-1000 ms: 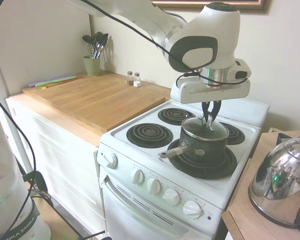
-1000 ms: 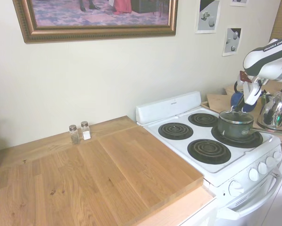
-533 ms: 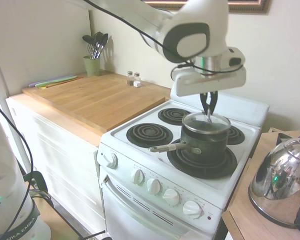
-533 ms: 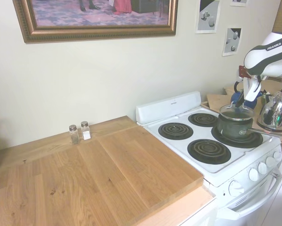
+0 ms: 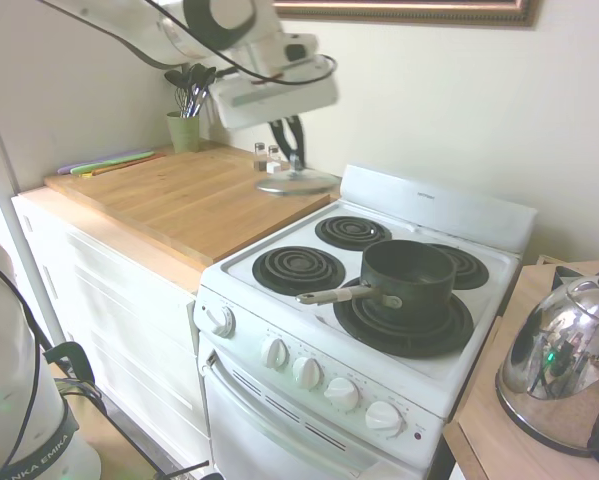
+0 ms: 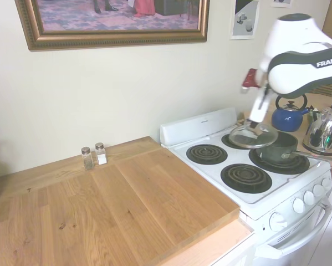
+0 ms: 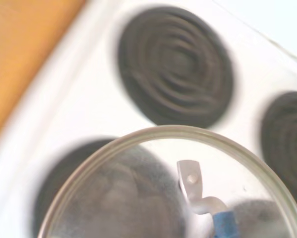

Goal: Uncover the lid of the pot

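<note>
Gripper [image 5: 295,160] is clamping the arched metal handle of the glass lid [image 5: 295,184], hanging level in open air, well apart from the uncovered dark saucepan [image 5: 407,277] sitting on a coil burner [image 5: 403,320].

A white stove [image 5: 279,310] with four dark coil burners stands beside a wooden countertop [image 6: 116,205] bearing two small shakers [image 6: 93,155], a green cup of utensils [image 5: 184,128] sits in the corner, and a chrome kettle [image 5: 559,365] and a blue kettle [image 6: 286,116] stand on the stove's other side.
</note>
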Available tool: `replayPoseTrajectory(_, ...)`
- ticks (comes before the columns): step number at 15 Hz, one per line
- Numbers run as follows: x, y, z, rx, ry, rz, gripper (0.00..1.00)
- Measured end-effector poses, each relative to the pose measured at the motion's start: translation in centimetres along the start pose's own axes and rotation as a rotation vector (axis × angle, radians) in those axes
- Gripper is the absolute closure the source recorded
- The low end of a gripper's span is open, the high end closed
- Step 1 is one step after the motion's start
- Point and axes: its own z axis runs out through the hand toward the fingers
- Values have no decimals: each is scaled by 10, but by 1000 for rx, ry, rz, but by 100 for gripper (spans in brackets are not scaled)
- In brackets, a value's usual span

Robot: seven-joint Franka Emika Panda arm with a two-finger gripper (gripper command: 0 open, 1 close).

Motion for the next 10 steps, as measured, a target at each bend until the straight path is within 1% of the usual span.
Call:
replayPoseTrajectory(1,2,-32,-7,-33,-10,18,100)
replayPoseTrajectory(2,6,-57,-6,-67,-25,30,100)
replayPoseTrajectory(3,10,-80,-1,-89,-49,40,100)
replayPoseTrajectory(5,22,-119,17,-98,-125,56,100)
replayPoseTrajectory(7,30,-159,36,-116,-172,51,100)
replayPoseTrajectory(10,35,-217,71,-143,-247,9,100)
